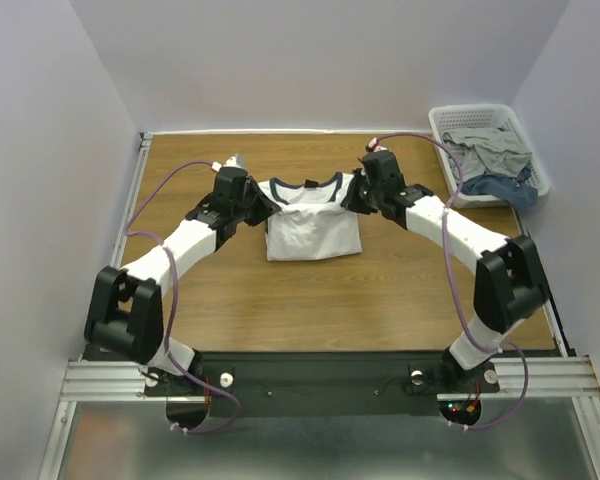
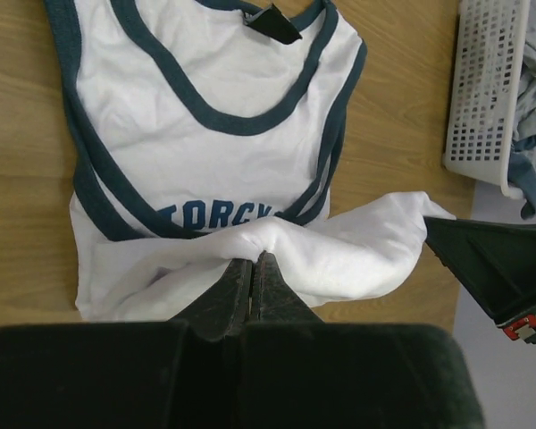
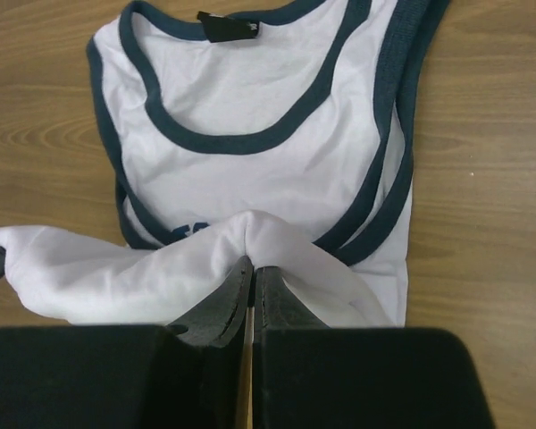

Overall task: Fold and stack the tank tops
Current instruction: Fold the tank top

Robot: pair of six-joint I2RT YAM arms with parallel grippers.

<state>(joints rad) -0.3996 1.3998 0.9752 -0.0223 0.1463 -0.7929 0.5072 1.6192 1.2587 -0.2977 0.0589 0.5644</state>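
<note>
Left gripper (image 2: pixel 253 261) and right gripper (image 3: pixel 250 268) both pinch the tank top's (image 1: pixel 313 235) hem; bare table (image 1: pixel 380 300) surrounds it. Wrist views alone show lettering (image 2: pixel 219 214).

Robot lab cell: white partition walls (image 1: pixel 330 60), aluminium rail (image 1: pixel 110 378) (wooden table (image 1: pixel 380 300) inside)

Wooden table (image 1: pixel 380 300) — white navy-trimmed tank top (image 1: pixel 315 232) mid-table, white basket (image 1: pixel 439 124) at far-right corner

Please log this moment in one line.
left gripper: shut on tank top | right gripper: shut on tank top | fold: white cloth partly covers print
</note>
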